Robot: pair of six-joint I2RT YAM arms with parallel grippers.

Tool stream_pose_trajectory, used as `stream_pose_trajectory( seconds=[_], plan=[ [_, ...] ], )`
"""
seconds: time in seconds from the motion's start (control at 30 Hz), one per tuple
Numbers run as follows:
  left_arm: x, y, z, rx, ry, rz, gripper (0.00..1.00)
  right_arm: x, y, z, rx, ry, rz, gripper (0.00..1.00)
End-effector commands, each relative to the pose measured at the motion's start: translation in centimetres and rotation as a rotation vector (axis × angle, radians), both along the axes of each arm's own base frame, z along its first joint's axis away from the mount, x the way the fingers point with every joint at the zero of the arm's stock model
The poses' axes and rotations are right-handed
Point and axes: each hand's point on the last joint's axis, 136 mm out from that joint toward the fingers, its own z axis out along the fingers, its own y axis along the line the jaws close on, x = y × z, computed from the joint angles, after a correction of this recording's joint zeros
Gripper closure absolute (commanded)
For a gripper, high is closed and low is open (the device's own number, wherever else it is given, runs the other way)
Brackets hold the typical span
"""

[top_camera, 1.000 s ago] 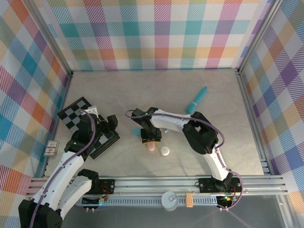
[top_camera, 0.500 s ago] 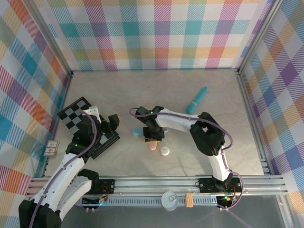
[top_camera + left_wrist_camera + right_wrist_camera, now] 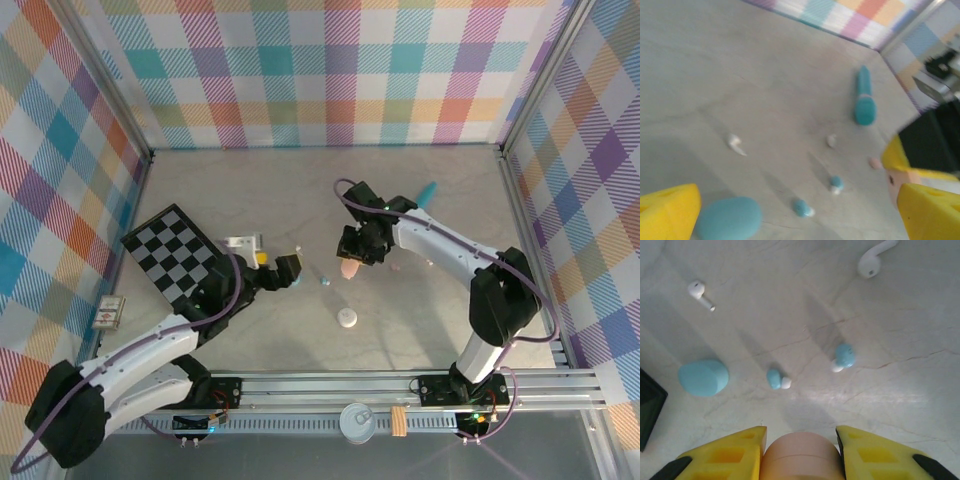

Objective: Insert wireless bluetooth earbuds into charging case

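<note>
Right gripper [image 3: 800,437]: yellow fingers [image 3: 725,456] clamped on the pink case [image 3: 801,459], one pad against each flank. Left gripper [image 3: 800,192]: fingers [image 3: 667,212] wide apart with nothing between them, and the blue case [image 3: 729,218] lying on the tabletop well below them. Surface is a pale grey-beige tabletop [image 3: 250,190], faintly veined like marble. Pastel plaid walls [image 3: 320,70] stand on three sides, with an aluminium rail [image 3: 330,385] along the near edge and a checkerboard [image 3: 170,255] at 9 o'clock (top view). Right wrist view, all loose on the tabletop: blue earbud [image 3: 777,378] just beyond the pink case at 11 o'clock, long axis near level, white tip toward 3–4. Second blue earbud [image 3: 844,356] at 1 o'clock, tip toward 7. White earbud [image 3: 701,292] farther out at 10, stem toward 4–5. Second white earbud [image 3: 875,257] far at 1, stem toward 1–2. Teal stick [image 3: 863,97] lies well apart from them.
</note>
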Motion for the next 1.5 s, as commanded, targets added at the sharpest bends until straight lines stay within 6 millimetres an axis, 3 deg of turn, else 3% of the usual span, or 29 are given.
stream_pose_trajectory(
  seconds=[0.0,0.27,0.5,0.6,0.8,1.03,1.17,1.33,1.47],
  plan=[
    [-0.7,-3.4,2.0,-0.13,-0.02,-0.053,0.0,-0.2,-0.1,0.3,0.04,0.01,-0.002,0.66],
    [-2.7,-10.4,0.8,-0.306,0.063,-0.195,0.0,0.0,0.2,0.6,0.111,0.019,-0.018,0.65],
    [-2.0,-13.2,0.7,-0.444,0.089,-0.251,0.13,-0.2,0.5,1.6,0.192,0.024,-0.019,0.65],
    [-1.8,-13.8,0.3,-0.463,0.099,-0.258,0.25,-0.4,0.8,2.0,0.231,0.03,-0.017,0.65],
    [-1.4,-14.9,0.2,-0.495,0.109,-0.28,0.4,-0.8,1.2,2.5,0.268,0.033,-0.009,0.65],
    [-1.5,-15.1,0.3,-0.532,0.118,-0.295,0.79,-1.0,0.9,2.8,0.273,0.017,-0.013,0.63],
    [-1.5,-14.3,0.5,-0.533,0.131,-0.302,0.83,-0.3,0.1,4.4,0.295,-0.082,-0.006,0.39],
    [-1.2,-12.9,1.1,-0.525,0.182,-0.389,0.83,0.1,-2.1,9.5,0.424,-0.352,0.074,0.19],
    [-2.4,-13.6,3.3,-0.526,0.218,-0.566,0.83,-3.1,-2.2,13.1,0.592,-0.556,0.323,0.13]
  ],
)
